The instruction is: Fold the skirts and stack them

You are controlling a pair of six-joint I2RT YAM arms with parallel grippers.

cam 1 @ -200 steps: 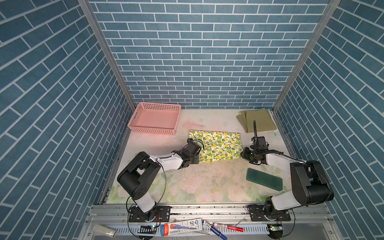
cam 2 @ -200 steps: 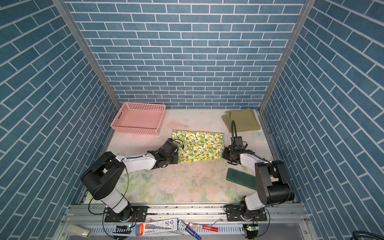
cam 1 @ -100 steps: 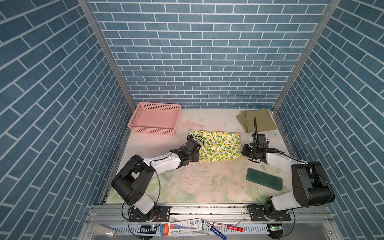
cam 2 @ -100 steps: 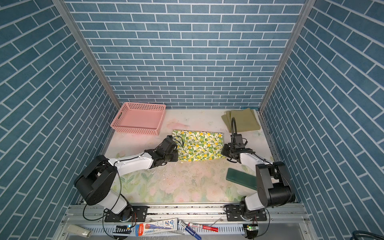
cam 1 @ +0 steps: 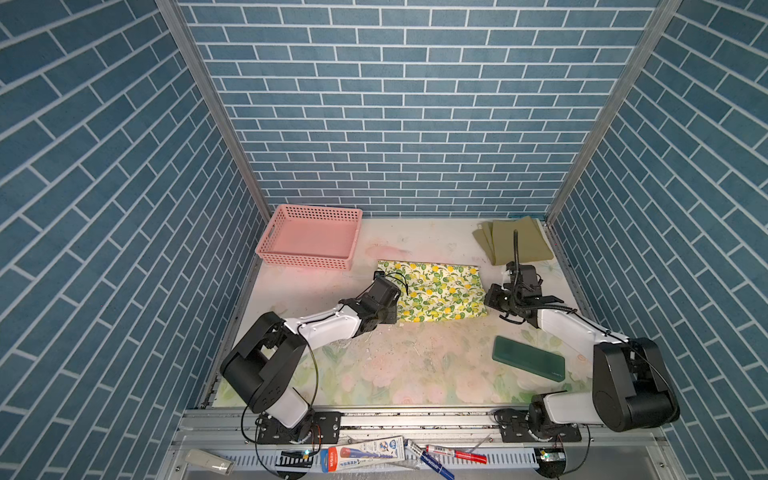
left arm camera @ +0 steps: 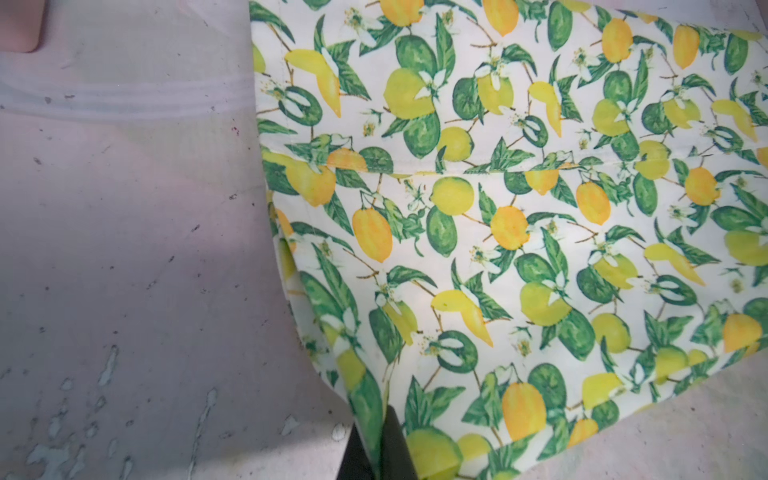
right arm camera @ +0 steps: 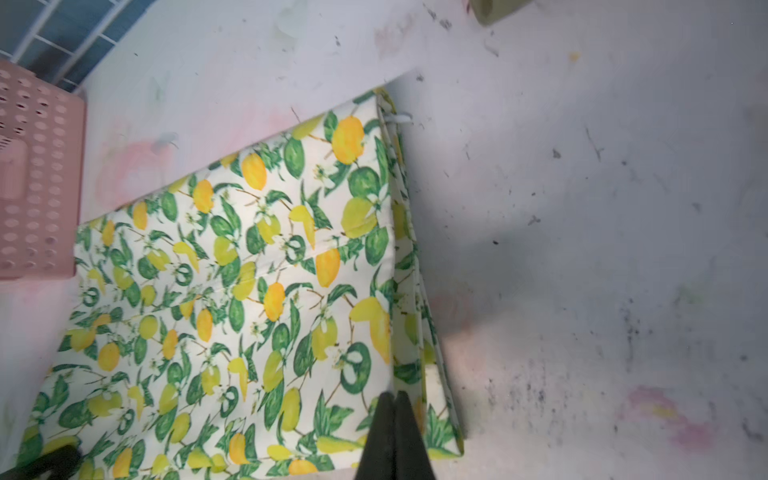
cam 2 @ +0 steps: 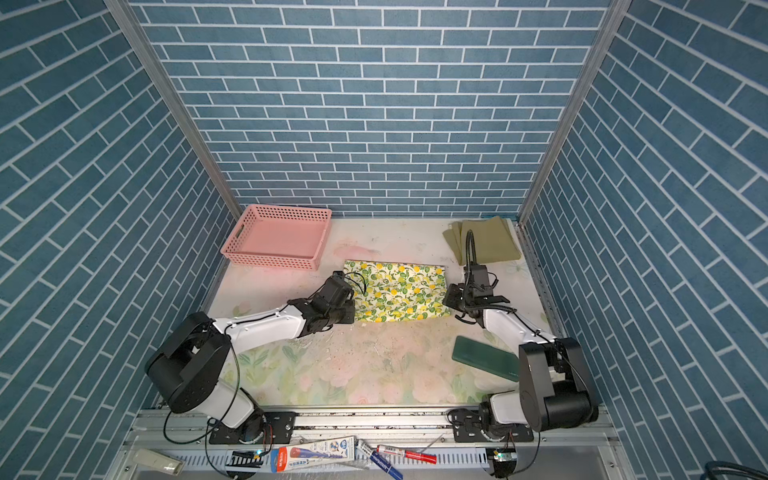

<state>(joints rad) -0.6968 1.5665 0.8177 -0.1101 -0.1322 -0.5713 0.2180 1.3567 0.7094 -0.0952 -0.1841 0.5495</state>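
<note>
In a top view, you are holding the lemon skirt (cam 1: 436, 295) mid-table by its near corners, likely for folding. Left wrist: the left gripper (left arm camera: 382, 440) is pinching cloth. Right wrist: the right gripper (right arm camera: 395, 419) is clamping its edge.

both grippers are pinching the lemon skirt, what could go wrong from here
1. The right gripper is shut on the lemon skirt near its stacked edge layers; it may hold only some, so the rest could sag when lifted.
2. The left gripper pinches only the very corner; the cloth could slip out.
3. The dark green block lies close to the right arm; a backward pull might knock it.
</note>
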